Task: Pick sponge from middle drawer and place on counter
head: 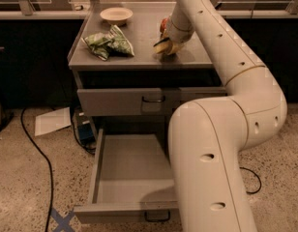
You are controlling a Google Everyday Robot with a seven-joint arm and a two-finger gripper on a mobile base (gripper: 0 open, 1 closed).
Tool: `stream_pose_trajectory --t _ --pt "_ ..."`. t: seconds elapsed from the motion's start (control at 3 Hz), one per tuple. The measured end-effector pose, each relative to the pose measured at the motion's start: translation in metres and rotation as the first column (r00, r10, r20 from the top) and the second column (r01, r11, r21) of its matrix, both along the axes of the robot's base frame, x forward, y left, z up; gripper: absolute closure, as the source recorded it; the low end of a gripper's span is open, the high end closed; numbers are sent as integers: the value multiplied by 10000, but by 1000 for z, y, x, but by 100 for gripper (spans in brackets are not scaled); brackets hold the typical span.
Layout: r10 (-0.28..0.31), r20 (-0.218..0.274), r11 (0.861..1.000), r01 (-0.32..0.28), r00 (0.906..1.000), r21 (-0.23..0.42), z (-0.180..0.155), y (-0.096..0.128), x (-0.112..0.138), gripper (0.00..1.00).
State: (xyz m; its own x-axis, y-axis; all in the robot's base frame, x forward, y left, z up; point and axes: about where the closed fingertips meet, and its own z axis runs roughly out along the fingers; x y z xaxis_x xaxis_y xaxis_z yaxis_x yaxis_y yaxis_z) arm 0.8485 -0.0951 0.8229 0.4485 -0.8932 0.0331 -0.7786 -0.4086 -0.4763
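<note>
My gripper (167, 46) is down on the right half of the counter (144, 37), at the end of the white arm that reaches over from the right. It is opening around the sponge (161, 46), whose yellow foam edge shows at the fingertips; the sponge rests on or just above the counter surface. The middle drawer (127, 166) is pulled out below, with a bare grey floor and a dark wire handle on its front panel. The arm's big lower links hide the drawer's right side.
A green-and-white snack bag (109, 43) lies on the counter's left half, a pale bowl (116, 15) at the back. A red object (164, 24) sits just behind the gripper. A closed drawer (134, 101) is above the open one. Cables and a white sheet (52, 121) lie on the floor.
</note>
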Motion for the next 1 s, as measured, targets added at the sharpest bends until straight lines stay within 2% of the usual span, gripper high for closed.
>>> stream_pose_trajectory --t 0.33,0.67,1.0 --pt "0 0 10000 0 10000 0 0 0 0 12" --pt "0 -1 10000 0 10000 0 0 0 0 0" --pt "1 -1 10000 -1 10000 0 0 0 0 0"
